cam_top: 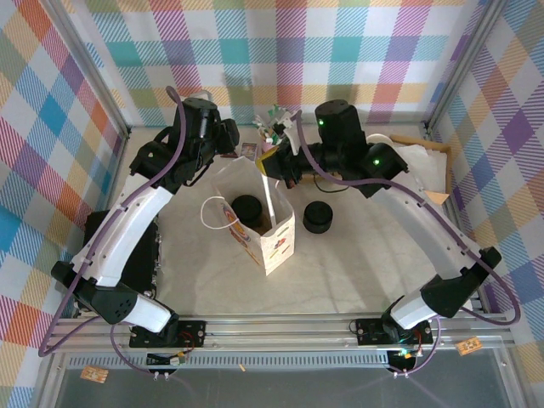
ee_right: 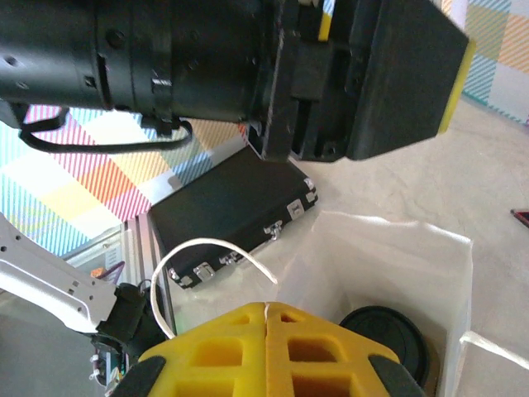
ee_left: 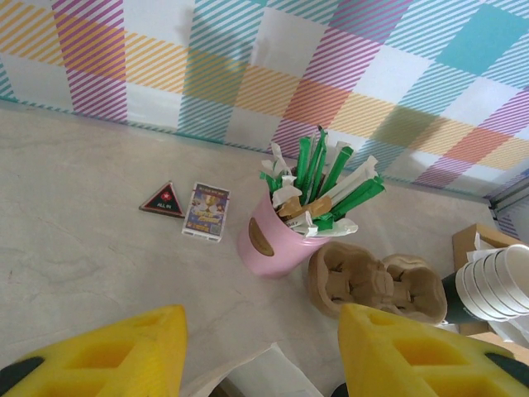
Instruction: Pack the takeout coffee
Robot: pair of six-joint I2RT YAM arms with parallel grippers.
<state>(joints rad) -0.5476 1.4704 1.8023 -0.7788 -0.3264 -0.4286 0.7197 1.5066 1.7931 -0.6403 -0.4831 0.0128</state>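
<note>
**Top external view: coffee sitting inside the bag**

We are looking down at a white paper bag (cam_top: 268,234) standing open in the middle of the desk (cam_top: 365,272). The takeout coffee (cam_top: 247,206) is sitting inside it, and we are seeing just its round black lid. A squat black lid stack (cam_top: 318,218) is standing on the desk just beside the bag, on its right.

The right fingers (ee_right: 266,339) are pressing together right at the bag's rim, near a white handle loop (ee_right: 207,248). We cannot tell if any paper is caught between them.

The left fingers (ee_left: 397,347) are standing wide apart and holding nothing, near the bag's far side. Past them a pink cup (ee_left: 264,248) full of green sticks is standing next to a brown cup carrier (ee_left: 376,285).
</note>
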